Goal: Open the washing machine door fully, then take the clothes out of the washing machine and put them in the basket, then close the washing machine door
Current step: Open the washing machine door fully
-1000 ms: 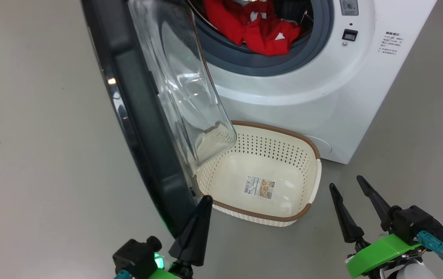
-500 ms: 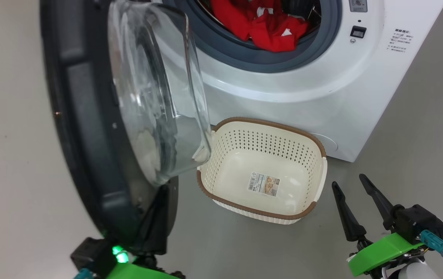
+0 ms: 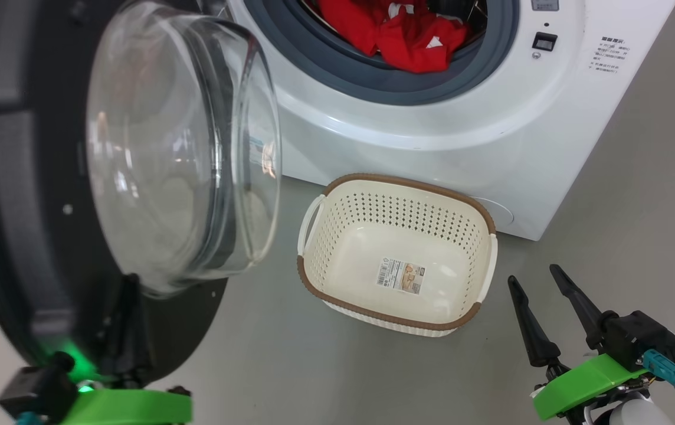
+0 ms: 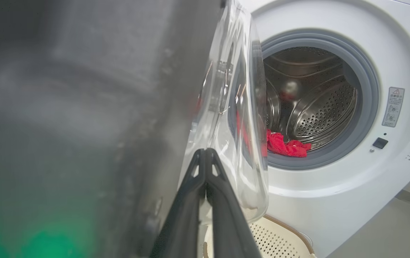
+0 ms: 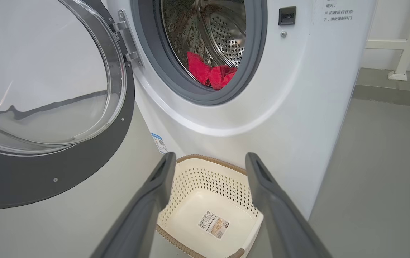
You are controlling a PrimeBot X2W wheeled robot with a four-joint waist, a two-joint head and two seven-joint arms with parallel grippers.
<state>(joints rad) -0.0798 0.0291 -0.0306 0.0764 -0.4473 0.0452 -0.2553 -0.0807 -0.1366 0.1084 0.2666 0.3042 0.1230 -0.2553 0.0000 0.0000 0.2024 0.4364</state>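
Low, left gripper closed, right gripper spread

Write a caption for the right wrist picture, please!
Open right tool points at the empty basket; red clothes wait inside the washing machine, door swung open.

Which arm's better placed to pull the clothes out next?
Right, likely. The right pincer is open and free, facing the clothes in the washer, basket just below. The left pincer is shut, down by the door.
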